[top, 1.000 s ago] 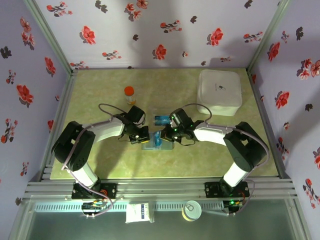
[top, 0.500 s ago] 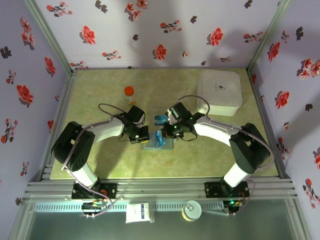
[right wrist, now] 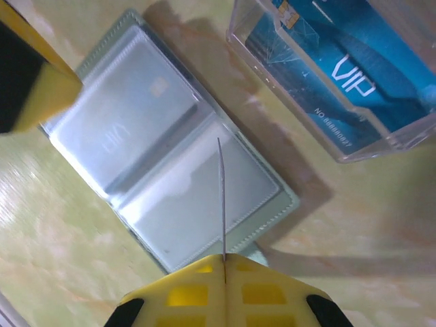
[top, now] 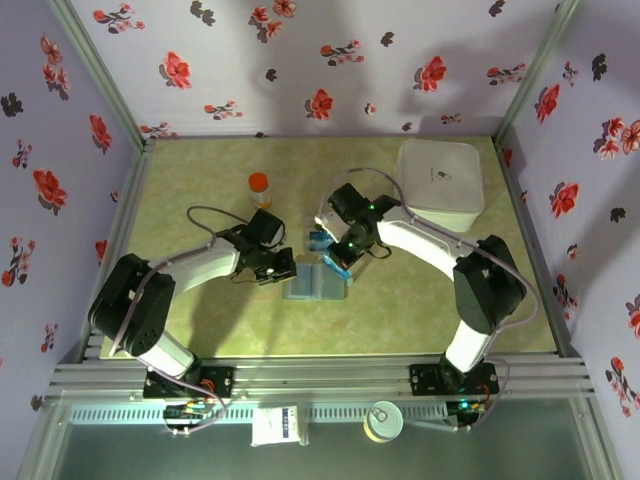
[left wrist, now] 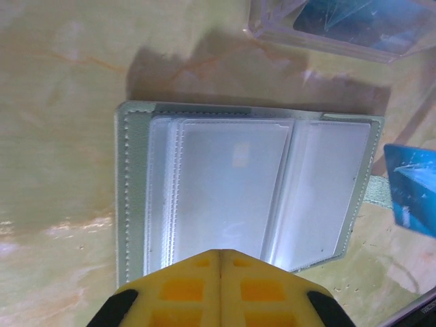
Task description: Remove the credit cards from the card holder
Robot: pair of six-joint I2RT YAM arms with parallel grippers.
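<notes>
The card holder (left wrist: 129,197) lies open on the table, its clear sleeves facing up, and it also shows in the right wrist view (right wrist: 170,170) and the top view (top: 312,285). My left gripper (left wrist: 219,252) is shut, its tips pressed together over the holder's near edge. Just above the holder, my right gripper (right wrist: 223,257) is shut on a blue credit card, seen edge-on as a thin line (right wrist: 220,197). The same card shows blue in the left wrist view (left wrist: 412,187) and in the top view (top: 337,263). Another blue card (right wrist: 334,68) sits in a clear box.
The clear plastic box (top: 320,238) stands just behind the holder. An orange-capped bottle (top: 259,186) is at the back left. A big white rounded box (top: 440,183) is at the back right. Flowered walls close in the table on three sides.
My right gripper has risen and swung back from the holder with the blue card in it. The left gripper has stayed at the holder's left edge.
</notes>
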